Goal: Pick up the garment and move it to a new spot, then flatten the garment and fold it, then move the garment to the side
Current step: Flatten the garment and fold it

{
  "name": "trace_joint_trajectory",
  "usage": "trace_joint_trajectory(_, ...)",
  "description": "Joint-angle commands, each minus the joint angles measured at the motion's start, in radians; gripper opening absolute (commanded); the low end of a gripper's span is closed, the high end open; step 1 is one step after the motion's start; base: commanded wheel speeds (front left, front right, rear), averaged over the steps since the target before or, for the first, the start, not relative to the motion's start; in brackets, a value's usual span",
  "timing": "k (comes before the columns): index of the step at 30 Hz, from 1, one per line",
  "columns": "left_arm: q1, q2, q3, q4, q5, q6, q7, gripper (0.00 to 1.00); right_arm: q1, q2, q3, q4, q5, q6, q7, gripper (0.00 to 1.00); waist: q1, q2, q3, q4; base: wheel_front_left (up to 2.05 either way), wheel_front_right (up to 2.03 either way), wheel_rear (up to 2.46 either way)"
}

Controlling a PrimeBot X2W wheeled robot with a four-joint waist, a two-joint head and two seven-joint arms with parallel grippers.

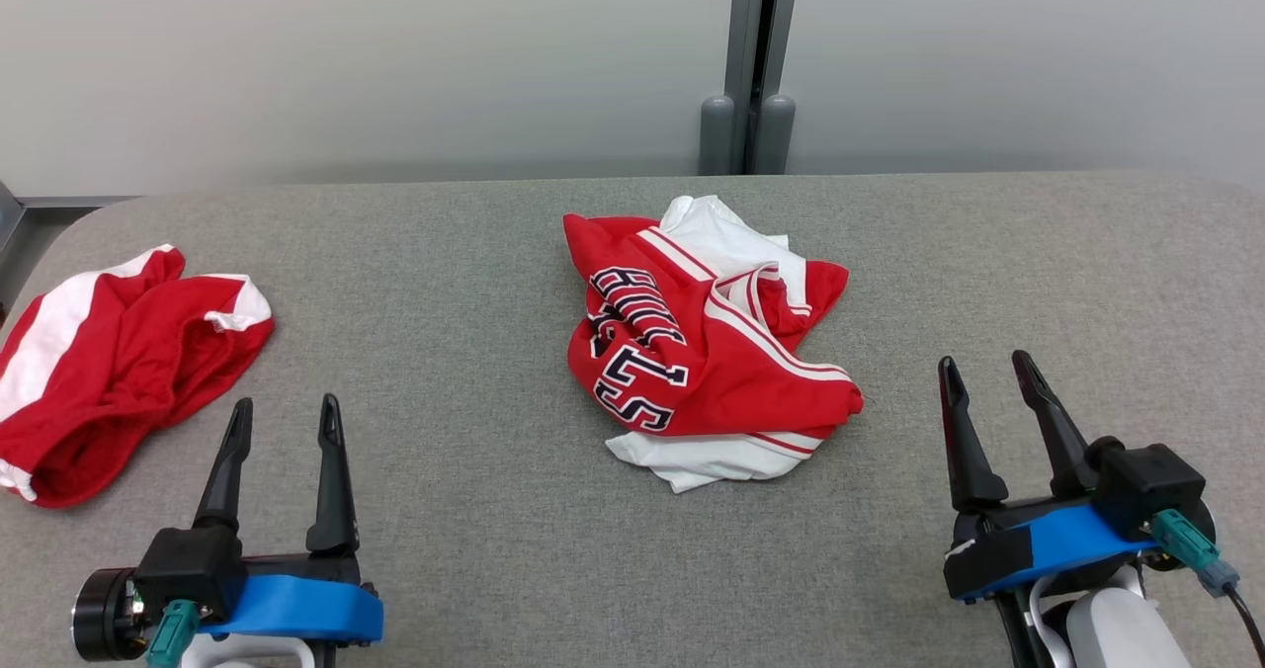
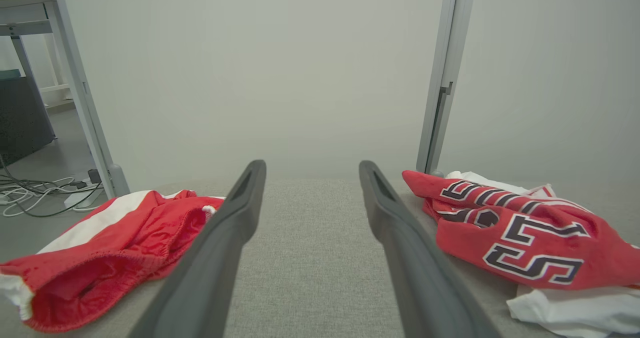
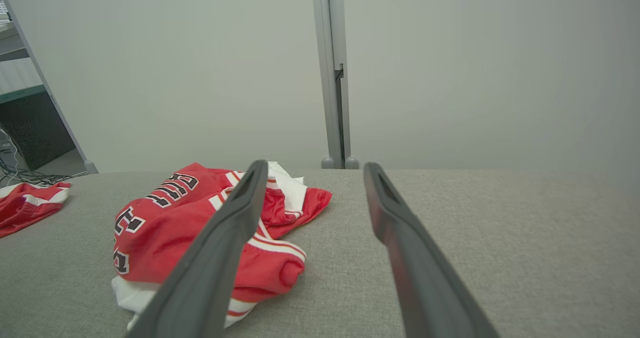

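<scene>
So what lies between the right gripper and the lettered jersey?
Nothing. The head view shows a bare stretch of grey table cover between the open right gripper and the lettered jersey.

Grey fabric table [image 1: 445,283]; grey post [image 1: 746,55] behind — floor cables [image 2: 35,193]

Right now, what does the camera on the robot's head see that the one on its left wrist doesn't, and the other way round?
Head view: the right claw, open, at the lower right, with its blue wrist bracket. Left wrist view: white cables tangled on the floor and a grey desk at the far left. Shared: the open left claw, the crumpled red-and-white lettered jersey, the red shorts with a white stripe, the grey fabric tabletop and the grey partition post.
</scene>
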Motion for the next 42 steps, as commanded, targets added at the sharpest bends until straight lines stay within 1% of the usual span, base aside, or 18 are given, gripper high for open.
trace_joint_trajectory(1,0.006,-0.004,0.009,0.004,0.010,-0.005,-0.005,1.00,0.007,-0.003,-0.002,0.006,-0.006,0.000,-0.004,1.00,0.0000,0.0000,0.000,0.000,0.00,0.00,0.00)
trace_joint_trajectory(13,0.008,-0.027,0.040,0.005,0.043,-0.031,-0.005,1.00,0.000,-0.003,0.002,0.031,-0.005,0.000,-0.004,1.00,0.0000,0.0000,-0.005,-0.005,0.00,0.00,0.00)
trace_joint_trajectory(25,0.000,-0.042,0.062,0.010,0.060,-0.047,-0.005,1.00,-0.013,-0.003,0.011,0.058,-0.011,0.000,-0.004,1.00,0.0000,0.0000,-0.005,-0.006,0.00,0.00,0.00)
trace_joint_trajectory(30,-0.009,-0.047,0.063,0.011,0.063,-0.051,-0.005,1.00,-0.065,-0.003,0.039,0.081,-0.033,0.000,-0.004,1.00,0.0000,0.0000,0.002,-0.002,0.00,0.00,0.00)
trace_joint_trajectory(35,-0.027,-0.051,0.058,0.010,0.070,-0.055,-0.005,1.00,-0.158,-0.003,0.076,0.118,-0.062,0.000,-0.004,1.00,0.0000,0.0000,0.019,0.011,0.00,0.00,0.00)
trace_joint_trajectory(39,-0.035,-0.055,0.052,0.010,0.072,-0.060,-0.005,1.00,-0.226,-0.003,0.081,0.187,-0.085,0.000,-0.001,1.00,0.0000,0.0000,0.031,0.028,0.00,0.00,0.00)
trace_joint_trajectory(40,-0.035,-0.055,0.052,0.010,0.072,-0.060,-0.005,1.00,-0.226,-0.003,0.081,0.187,-0.085,0.000,-0.001,1.00,0.0000,0.0000,0.031,0.028,0.00,0.00,0.00)
trace_joint_trajectory(42,-0.041,-0.056,0.050,0.011,0.072,-0.061,-0.005,1.00,-0.267,-0.003,0.073,0.254,-0.097,0.000,0.001,1.00,0.0000,0.0000,0.037,0.041,0.00,0.00,0.00)
